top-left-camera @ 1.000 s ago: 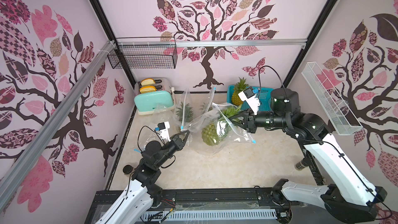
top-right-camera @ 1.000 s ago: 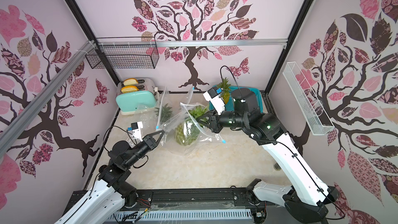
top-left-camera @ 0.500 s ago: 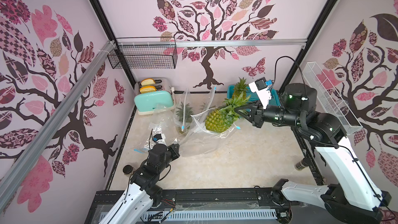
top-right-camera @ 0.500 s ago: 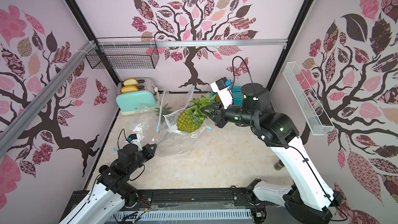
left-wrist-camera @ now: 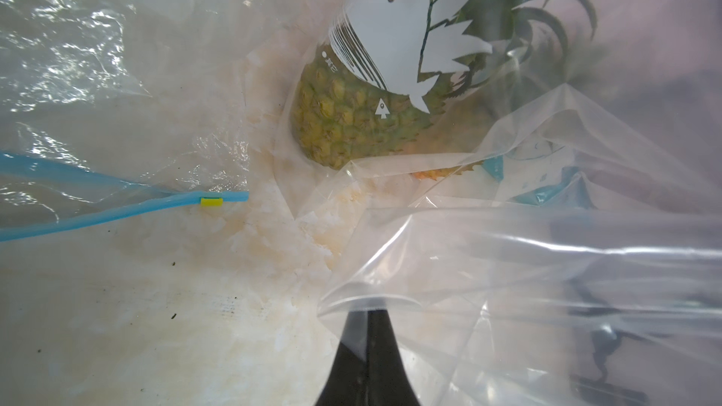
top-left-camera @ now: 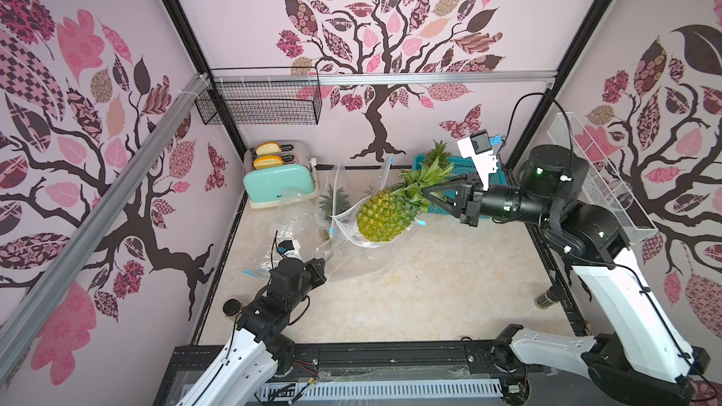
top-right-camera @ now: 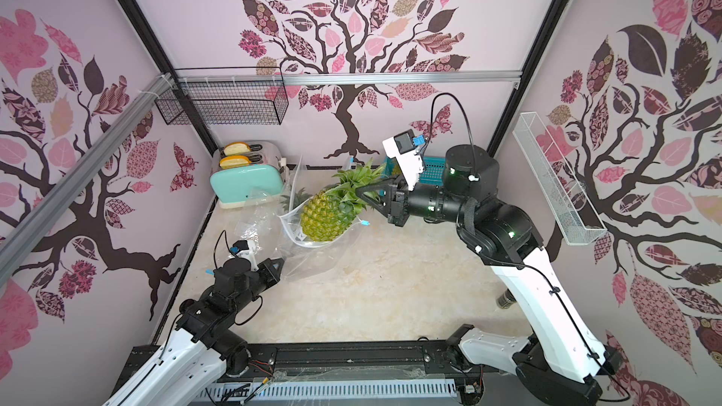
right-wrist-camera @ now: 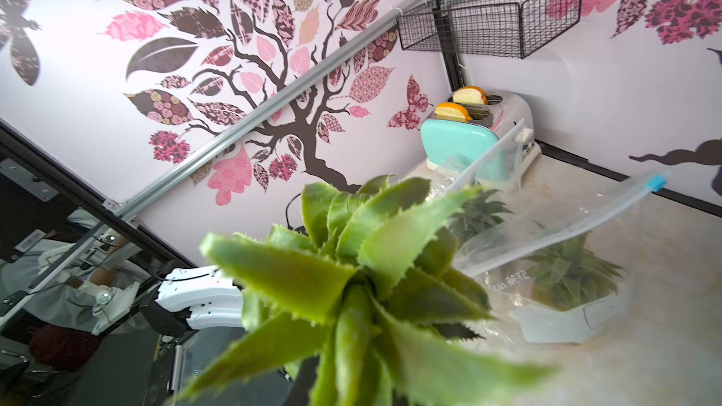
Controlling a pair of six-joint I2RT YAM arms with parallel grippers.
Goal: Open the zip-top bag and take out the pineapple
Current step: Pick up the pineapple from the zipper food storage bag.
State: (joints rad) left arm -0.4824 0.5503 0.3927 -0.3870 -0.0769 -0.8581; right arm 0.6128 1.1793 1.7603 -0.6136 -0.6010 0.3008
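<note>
pineapple [top-left-camera: 385, 214] hangs by its crown from the right claw [top-left-camera: 429, 193], whose jaws are pinched nearly together on the green leaves, above the marble-look counter [top-left-camera: 429, 287] in both top views. the fruit sits near the counter's centre, tilted, its long axis running from the crown at about 2 o'clock down to the base at about 8 o'clock. seen from the right claw, the fruit's body lies toward 8 o'clock, so the pull that frees it would likely run back along that axis toward 2 o'clock. the base appears to rest in or just over the open mouth of the zip-top bag [top-left-camera: 351, 263]; whether it is fully clear cannot be told. the left claw [left-wrist-camera: 369, 316], at about 7 o'clock from the fruit, is closed tight on a corner of the bag's clear film and pins it low to the counter. the right arm is the nearer to the fruit. a blue basket [top-left-camera: 469, 167] stands at 2 o'clock, just behind the right claw.
</note>
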